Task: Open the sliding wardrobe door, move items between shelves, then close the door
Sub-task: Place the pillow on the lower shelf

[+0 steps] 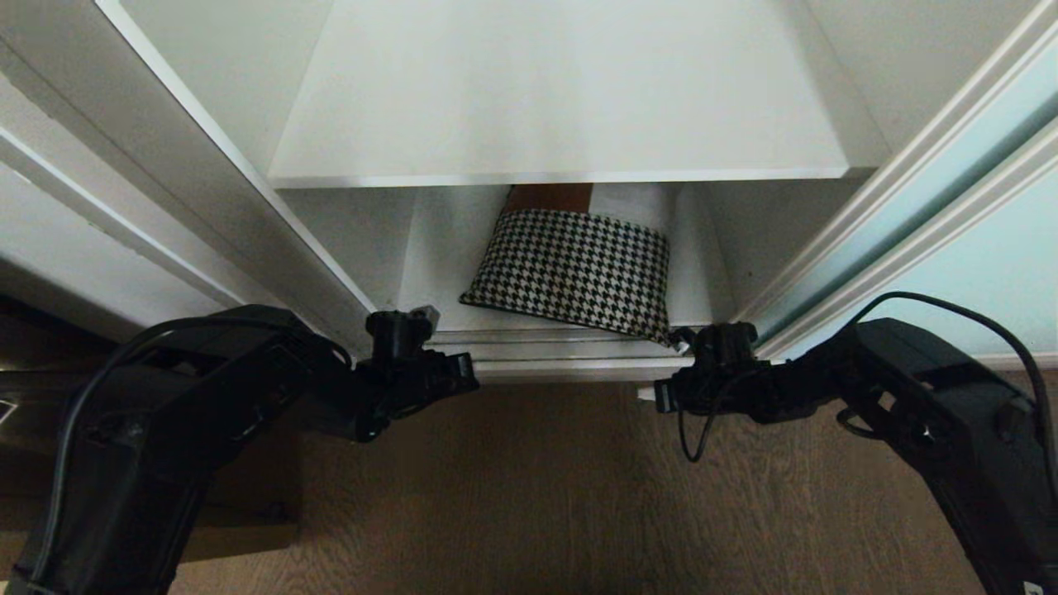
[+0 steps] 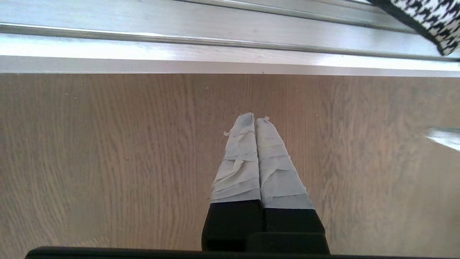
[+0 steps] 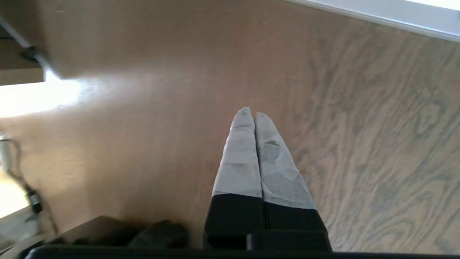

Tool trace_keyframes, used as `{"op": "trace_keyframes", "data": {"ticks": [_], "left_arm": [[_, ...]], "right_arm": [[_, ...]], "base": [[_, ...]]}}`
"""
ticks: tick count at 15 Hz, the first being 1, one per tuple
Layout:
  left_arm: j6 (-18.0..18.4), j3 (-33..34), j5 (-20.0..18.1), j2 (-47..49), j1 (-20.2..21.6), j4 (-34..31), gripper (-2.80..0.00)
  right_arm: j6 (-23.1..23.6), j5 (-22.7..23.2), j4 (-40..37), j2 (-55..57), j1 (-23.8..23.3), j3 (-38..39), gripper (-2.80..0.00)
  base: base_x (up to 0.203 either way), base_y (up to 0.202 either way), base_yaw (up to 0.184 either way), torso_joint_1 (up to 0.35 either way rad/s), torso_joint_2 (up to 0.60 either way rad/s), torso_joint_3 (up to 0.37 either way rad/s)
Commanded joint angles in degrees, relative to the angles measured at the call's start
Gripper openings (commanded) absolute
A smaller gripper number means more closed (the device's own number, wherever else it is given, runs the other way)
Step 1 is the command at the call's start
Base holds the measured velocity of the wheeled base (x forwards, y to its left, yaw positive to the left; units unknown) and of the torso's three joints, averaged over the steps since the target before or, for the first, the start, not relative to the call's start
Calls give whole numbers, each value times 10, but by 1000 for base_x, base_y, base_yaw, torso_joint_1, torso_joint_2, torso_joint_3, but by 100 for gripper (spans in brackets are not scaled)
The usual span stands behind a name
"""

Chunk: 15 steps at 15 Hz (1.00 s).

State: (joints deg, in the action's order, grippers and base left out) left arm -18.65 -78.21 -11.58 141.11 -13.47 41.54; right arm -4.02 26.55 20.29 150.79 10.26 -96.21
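Houndstooth bundle (image 1: pixel 574 273) lies on the lowest shelf (image 1: pixel 430 273) of the open wardrobe, one corner hanging over the floor track (image 1: pixel 562 364) at five o'clock, beneath a bare upper shelf (image 1: pixel 554 99); the sliding door (image 1: pixel 950 173) stands pushed to three o'clock. Head view: the left gripper (image 1: pixel 450 376) at seven o'clock and the right gripper (image 1: pixel 661 395) at five o'clock hang over the wooden floor (image 1: pixel 562 496), just before the track. Left wrist view: taped fingers (image 2: pixel 239 162) pressed together, holding nothing, the bundle's corner (image 2: pixel 431 14) at two o'clock. Right wrist view: taped fingers (image 3: pixel 240 162) likewise pressed together, empty, above the floor.
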Motion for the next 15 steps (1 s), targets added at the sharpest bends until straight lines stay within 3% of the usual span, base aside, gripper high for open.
{"op": "trace_keyframes", "data": {"ticks": [1, 4, 7, 11, 13, 15], "left_arm": [[-2, 11, -35, 5, 21, 29, -280], [-5, 28, -43, 22, 22, 73, -280], [-4, 36, -43, 23, 21, 78, -280], [0, 50, -43, 19, 12, 85, -280], [-2, 63, -42, 20, 11, 136, -280], [-4, 78, -41, 13, 11, 164, -280]], "right_arm": [[0, -2, -3, 39, -7, -31, -280], [-2, -19, -7, 70, -17, -76, -280], [-5, -25, -54, 80, -22, -133, -280], [1, -27, -50, 87, -16, -154, -280], [-1, -30, -11, 87, -14, -153, -280], [1, -82, 43, 88, -10, -153, -280]], "base": [[0, 0, 0, 0, 0, 0], [0, 0, 0, 0, 0, 0], [0, 0, 0, 0, 0, 0], [0, 0, 0, 0, 0, 0], [0, 0, 0, 0, 0, 0], [0, 0, 0, 0, 0, 0]]}}
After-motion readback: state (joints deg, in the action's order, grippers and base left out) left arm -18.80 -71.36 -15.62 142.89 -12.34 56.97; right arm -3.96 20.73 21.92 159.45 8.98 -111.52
